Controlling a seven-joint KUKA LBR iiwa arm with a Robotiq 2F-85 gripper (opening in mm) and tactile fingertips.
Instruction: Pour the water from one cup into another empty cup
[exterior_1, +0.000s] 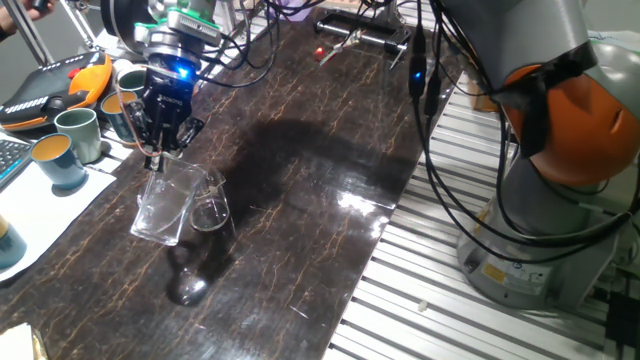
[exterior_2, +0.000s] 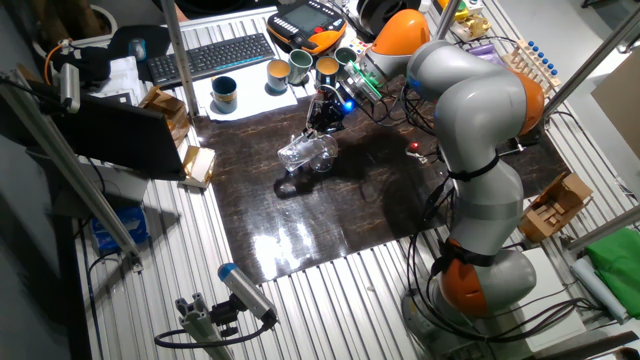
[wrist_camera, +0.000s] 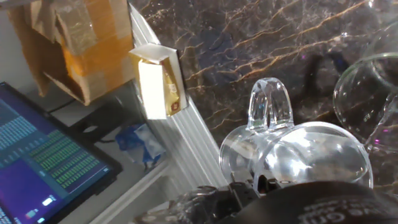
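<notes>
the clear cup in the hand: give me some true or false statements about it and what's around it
1. The hand holds the tall clear cup tipped over. True.
2. The short clear glass lies on its side. False: it stands upright on the dark table.
3. The tipped cup's rim sits close beside the short glass. True.
4. The coloured mugs stand on the dark table top. False: they are on a white surface at its edge.
5. The tipped cup is opaque. False: it is see-through.
</notes>
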